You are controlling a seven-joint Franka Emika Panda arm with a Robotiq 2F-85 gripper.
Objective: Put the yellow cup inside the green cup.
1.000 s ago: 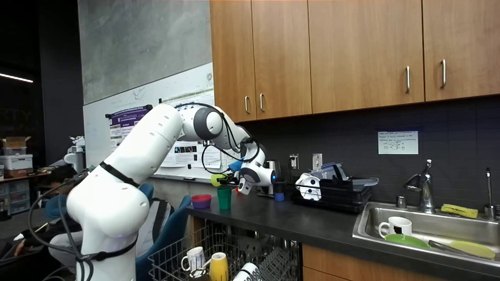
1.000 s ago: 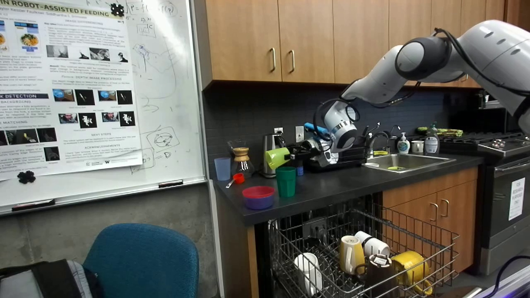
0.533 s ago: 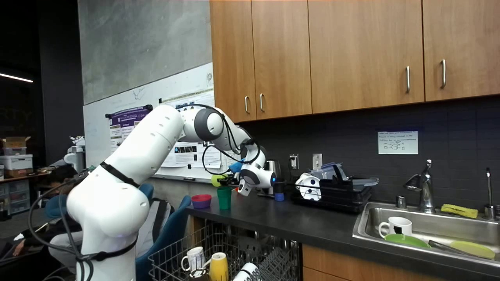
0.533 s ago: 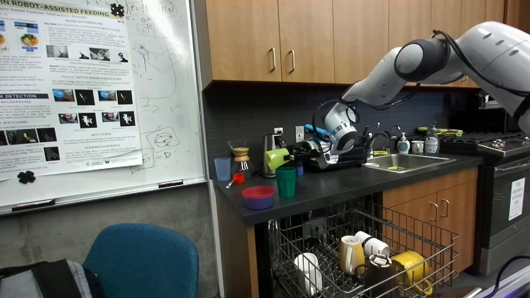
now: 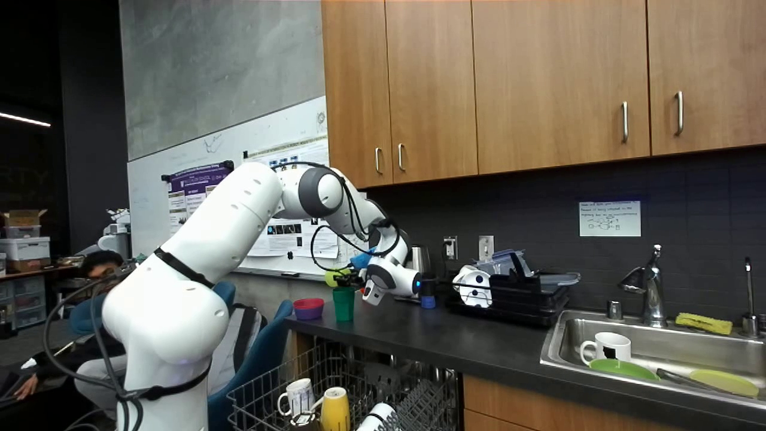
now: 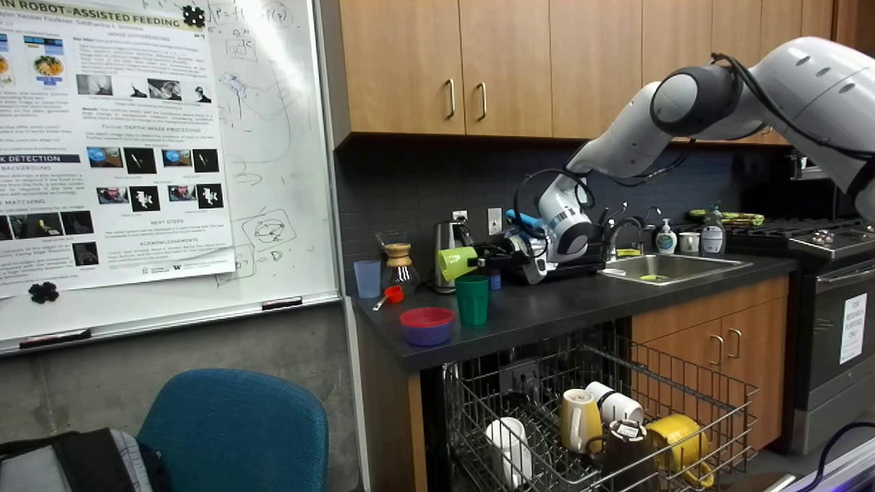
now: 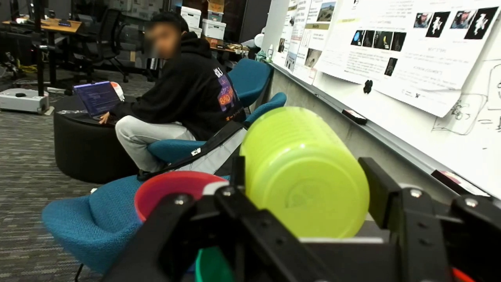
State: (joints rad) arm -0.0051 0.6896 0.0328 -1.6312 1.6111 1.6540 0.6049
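Note:
The yellow cup (image 6: 456,263), a pale yellow-green tumbler, lies sideways in my gripper (image 6: 478,256). It also shows in an exterior view (image 5: 336,276). In the wrist view the cup (image 7: 305,188) sits between the two fingers of the gripper (image 7: 306,174), its closed base facing the camera and its mouth pointing away. The gripper is shut on it and holds it above the counter. The green cup (image 6: 472,301) stands upright on the counter, just below the yellow cup and gripper in both exterior views (image 5: 343,304). Only part of the green cup (image 7: 213,266) shows in the wrist view.
A red bowl (image 6: 426,316) sits on a purple bowl (image 6: 428,335) beside the green cup, near the counter's edge. A blue cup (image 6: 367,279), red measuring cup (image 6: 394,294), coffee maker (image 6: 400,270) and kettle (image 6: 446,256) stand behind. An open dishwasher rack (image 6: 547,424) is below.
The gripper and wrist have moved down slightly and changed tilt a little, with the yellow cup still held. The green cup has not moved.

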